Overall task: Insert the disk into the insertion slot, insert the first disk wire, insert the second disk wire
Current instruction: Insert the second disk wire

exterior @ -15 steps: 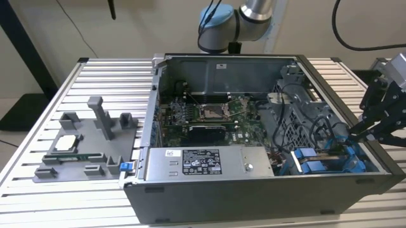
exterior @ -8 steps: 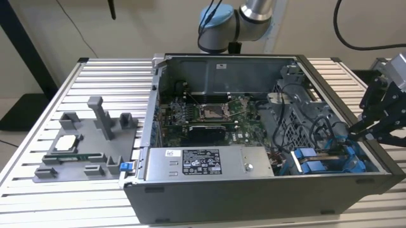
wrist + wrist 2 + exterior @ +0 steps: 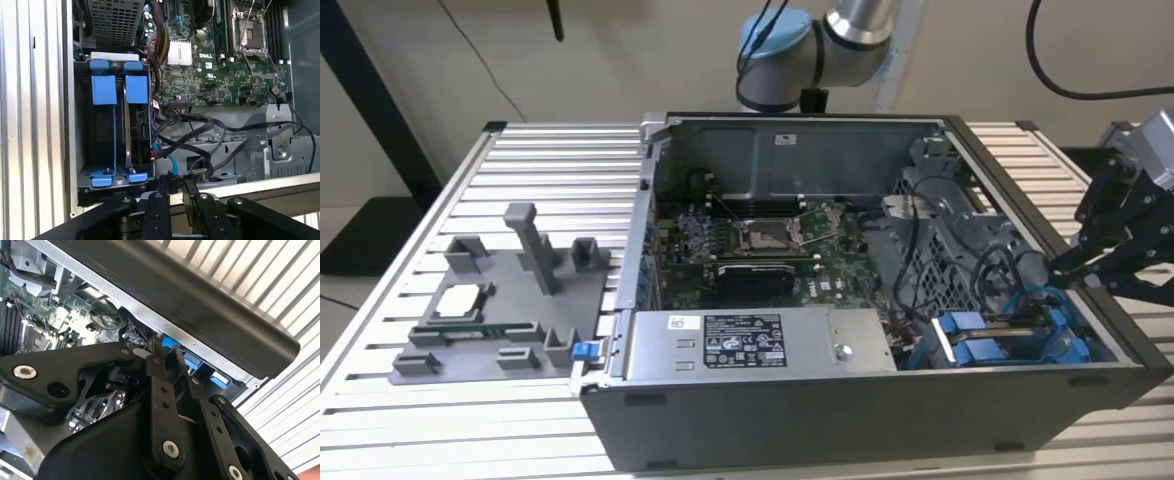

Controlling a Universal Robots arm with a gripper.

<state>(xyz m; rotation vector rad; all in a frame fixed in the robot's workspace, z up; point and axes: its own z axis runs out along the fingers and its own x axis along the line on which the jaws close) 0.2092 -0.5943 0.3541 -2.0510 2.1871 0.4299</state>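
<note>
End effector (image 3: 1062,274) hangs at the exterior view's right side of the open PC case (image 3: 854,420), over its rim and next to the drive cage (image 3: 987,300). Disk (image 3: 140,125) lies in the insertion slot (image 3: 128,150) of that cage w/ its blue carrier around it. A 2nd blue carrier sits in the bay just beside it.

In the first wrist view the end effector (image 3: 174,183) is just off the cage's end, near the disk but apart from it. Black and blue cables (image 3: 200,135) lie loose beside the cage, btw. it and the motherboard (image 3: 215,75).

End effector apart, not together or clamped on sth. In the second wrist view the end effector (image 3: 168,354) is mostly covered by its own black links, and the case wall blocks what's past it. How deep the disk sits is hard to judge, as its face is dark. Case stands on a slatted metal tabletop (image 3: 534,160).
</note>
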